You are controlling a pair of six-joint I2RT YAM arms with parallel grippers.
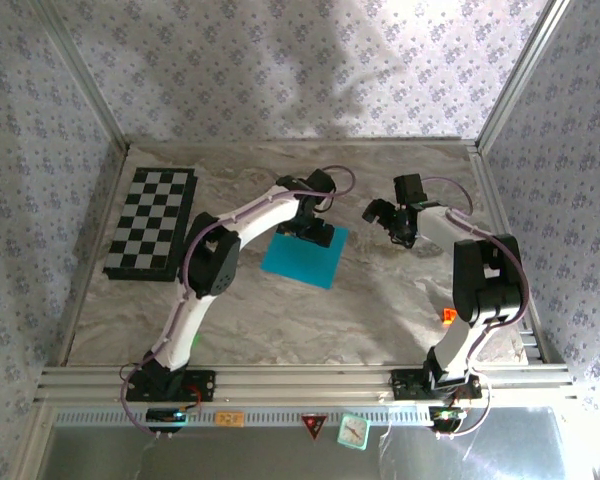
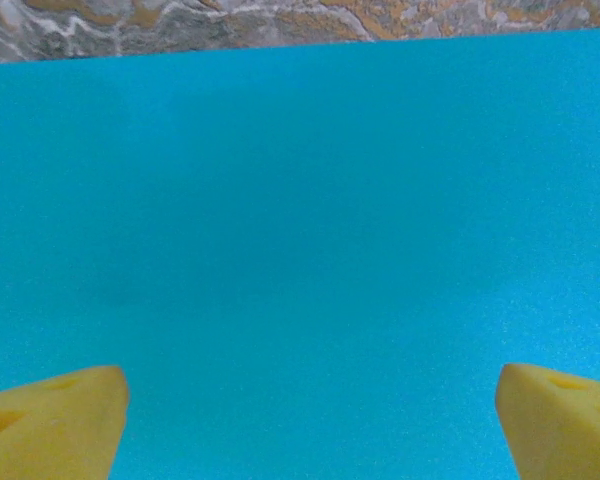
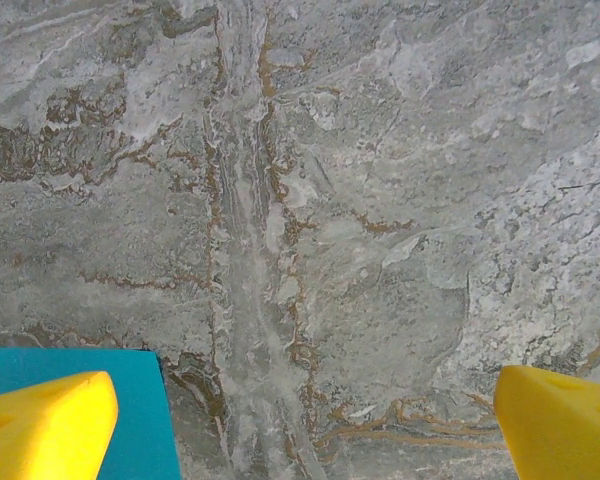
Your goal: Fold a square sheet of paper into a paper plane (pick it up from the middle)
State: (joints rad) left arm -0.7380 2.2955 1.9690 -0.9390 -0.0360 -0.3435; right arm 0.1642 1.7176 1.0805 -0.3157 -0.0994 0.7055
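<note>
The square sheet of paper (image 1: 303, 258) is bright cyan and lies flat on the marble table, near its middle. My left gripper (image 1: 311, 233) hovers over the sheet's far edge. In the left wrist view the paper (image 2: 300, 230) spreads wide, and the left gripper (image 2: 310, 430) is open, with yellow fingertips (image 2: 50, 425) far apart and nothing between them. My right gripper (image 1: 385, 214) hangs to the right of the sheet over bare table. It (image 3: 302, 430) is open and empty, and a corner of the paper (image 3: 145, 420) lies by its left fingertip (image 3: 45, 425).
A black-and-white checkerboard mat (image 1: 152, 222) lies at the far left of the table (image 1: 380, 310). A small orange object (image 1: 447, 316) sits beside the right arm. Patterned walls and metal rails enclose the table.
</note>
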